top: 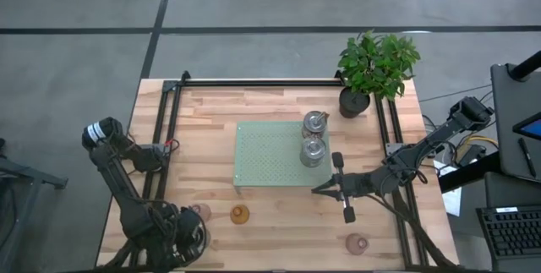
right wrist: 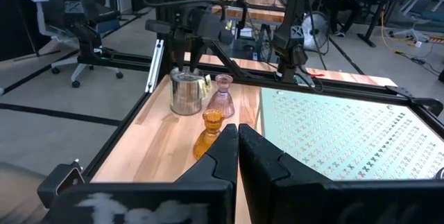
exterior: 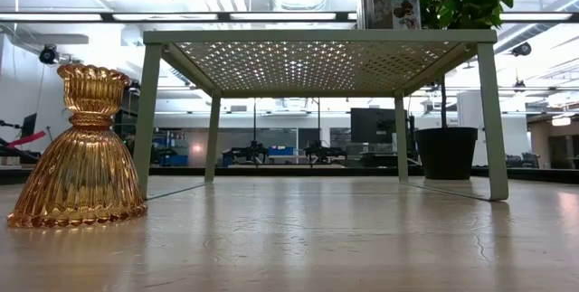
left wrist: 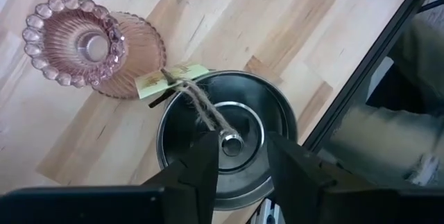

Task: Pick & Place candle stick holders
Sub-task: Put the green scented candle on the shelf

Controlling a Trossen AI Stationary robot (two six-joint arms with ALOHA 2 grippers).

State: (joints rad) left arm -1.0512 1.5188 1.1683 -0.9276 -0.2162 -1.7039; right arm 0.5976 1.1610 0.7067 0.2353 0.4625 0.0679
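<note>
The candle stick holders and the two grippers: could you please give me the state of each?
left gripper, open
right gripper, shut, empty
tagged silvery holder, upright under the left gripper
two other silvery holders, upright on the green tray
amber holder, upright
pink holder beside the tagged one, upright
other pink holder, upright
</note>
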